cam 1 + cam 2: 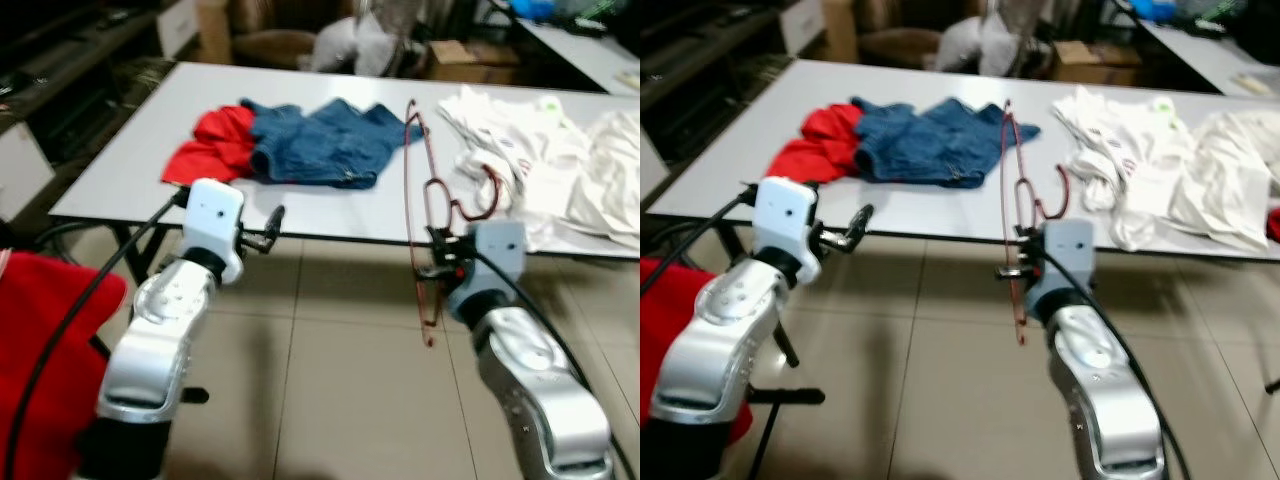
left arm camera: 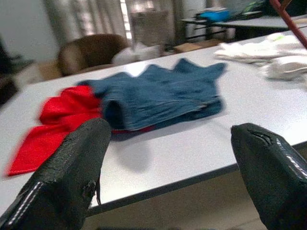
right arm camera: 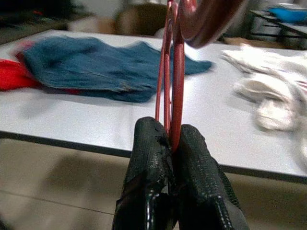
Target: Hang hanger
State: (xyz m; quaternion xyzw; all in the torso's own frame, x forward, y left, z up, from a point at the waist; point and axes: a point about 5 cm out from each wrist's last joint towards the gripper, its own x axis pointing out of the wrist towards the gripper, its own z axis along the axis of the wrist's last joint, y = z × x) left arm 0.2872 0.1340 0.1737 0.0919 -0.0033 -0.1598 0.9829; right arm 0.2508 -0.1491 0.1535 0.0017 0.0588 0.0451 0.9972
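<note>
Two fingers of right gripper (image 3: 171, 139) clamping hanger (image 1: 415, 190)

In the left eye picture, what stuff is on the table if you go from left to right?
red cloth → blue denim garment → red hanger, held in front of the table by the right gripper → white clothes

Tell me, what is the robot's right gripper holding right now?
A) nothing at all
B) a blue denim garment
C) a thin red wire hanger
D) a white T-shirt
C: the right gripper has its two black fingers pinched shut on the thin red wire hanger, held in front of the white table.
</note>
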